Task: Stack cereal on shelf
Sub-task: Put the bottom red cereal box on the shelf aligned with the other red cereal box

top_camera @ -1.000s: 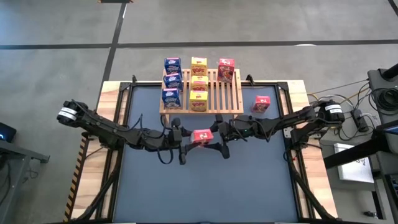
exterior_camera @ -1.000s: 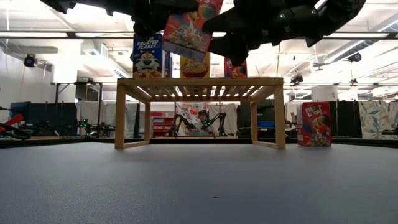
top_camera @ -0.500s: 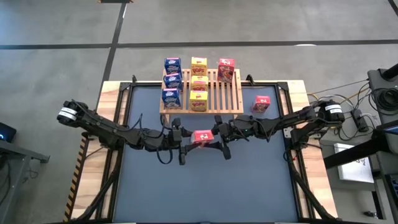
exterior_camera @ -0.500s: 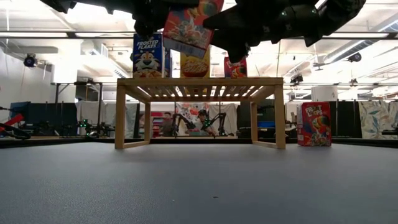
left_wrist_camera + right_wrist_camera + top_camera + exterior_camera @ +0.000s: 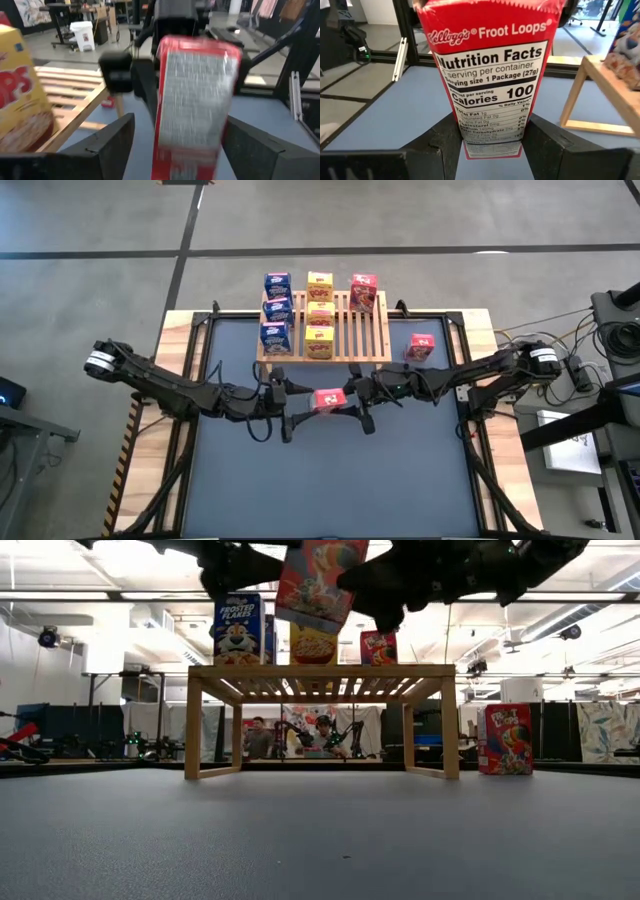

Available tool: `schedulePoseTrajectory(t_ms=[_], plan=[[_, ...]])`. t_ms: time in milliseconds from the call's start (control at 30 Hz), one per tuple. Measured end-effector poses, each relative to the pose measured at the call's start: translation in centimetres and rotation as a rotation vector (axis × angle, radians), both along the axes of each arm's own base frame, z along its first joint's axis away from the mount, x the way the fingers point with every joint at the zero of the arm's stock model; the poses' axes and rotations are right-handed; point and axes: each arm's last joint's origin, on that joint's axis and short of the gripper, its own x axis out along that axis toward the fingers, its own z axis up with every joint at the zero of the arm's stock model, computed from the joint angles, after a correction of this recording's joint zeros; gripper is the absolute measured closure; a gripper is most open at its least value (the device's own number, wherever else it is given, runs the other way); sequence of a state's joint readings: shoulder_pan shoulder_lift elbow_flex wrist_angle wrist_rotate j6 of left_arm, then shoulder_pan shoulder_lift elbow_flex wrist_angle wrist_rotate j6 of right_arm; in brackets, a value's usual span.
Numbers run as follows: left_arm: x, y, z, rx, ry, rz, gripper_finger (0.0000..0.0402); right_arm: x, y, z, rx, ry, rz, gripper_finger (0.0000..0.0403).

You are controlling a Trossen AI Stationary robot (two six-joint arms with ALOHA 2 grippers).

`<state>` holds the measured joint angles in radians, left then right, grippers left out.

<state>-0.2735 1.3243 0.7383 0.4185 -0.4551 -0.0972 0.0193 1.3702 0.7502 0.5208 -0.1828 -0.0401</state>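
A red cereal box (image 5: 327, 399) hangs in the air over the table, in front of the shelf (image 5: 372, 330). My right gripper (image 5: 347, 402) is shut on it from the right. My left gripper (image 5: 297, 406) is open just left of the box. In the left wrist view its fingers (image 5: 112, 145) stand wide on either side of the box (image 5: 195, 100), apart from it. Three blue boxes (image 5: 276, 308), three yellow boxes (image 5: 319, 315) and one red box (image 5: 363, 292) stand on the slats. Another red box (image 5: 421, 346) stands on the table, right of the shelf. My right gripper pinches the red box between its two fingers (image 5: 442, 145) near the box's lower end (image 5: 492, 140). One finger is on each side of the narrow nutrition panel. The fingers come about level from the table's right. The box is lifted clear, roughly upright and tilted (image 5: 320, 580).
The shelf stands at the far middle of the blue mat (image 5: 330, 480), and its near right slats are bare. In the low view the held box is higher than the shelf top (image 5: 320, 670). People show in the room beyond the table (image 5: 258, 735).
My left gripper has opened wider, still beside the red box. The box stays in my right gripper and has shifted slightly up and to the right in the low view.
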Motion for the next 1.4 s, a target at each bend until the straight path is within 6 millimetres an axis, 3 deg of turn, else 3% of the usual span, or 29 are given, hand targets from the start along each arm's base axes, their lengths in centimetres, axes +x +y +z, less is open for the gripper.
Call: schedulePoseTrajectory(t_ms=[300, 600, 867, 1067, 1400], plan=[[-3.4, -0.4, 1.8, -0.013, 0.003, -0.038, 0.0119, -3.1, -0.8, 3.4, -0.069, -0.012, -0.049, 0.0232], [-6.6, -0.9, 0.1, -0.034, -0.104, 0.000, 0.0121, -7.7, -3.4, 6.1, -0.162, 0.027, -0.268, 0.0230], [-7.8, -1.3, -1.5, -0.017, -0.254, -0.140, 0.0121, -11.9, -7.3, 7.9, -0.284, 0.032, -0.442, 0.0230], [-8.4, -1.0, -2.2, -0.023, -0.299, -0.140, 0.0121, -13.3, -11.1, 7.5, -0.229, 0.036, -0.388, 0.0229], [-8.4, -1.0, -2.4, -0.022, -0.291, -0.144, 0.0121, -13.3, -17.3, 4.2, -0.090, 0.156, -0.353, 0.0231]])
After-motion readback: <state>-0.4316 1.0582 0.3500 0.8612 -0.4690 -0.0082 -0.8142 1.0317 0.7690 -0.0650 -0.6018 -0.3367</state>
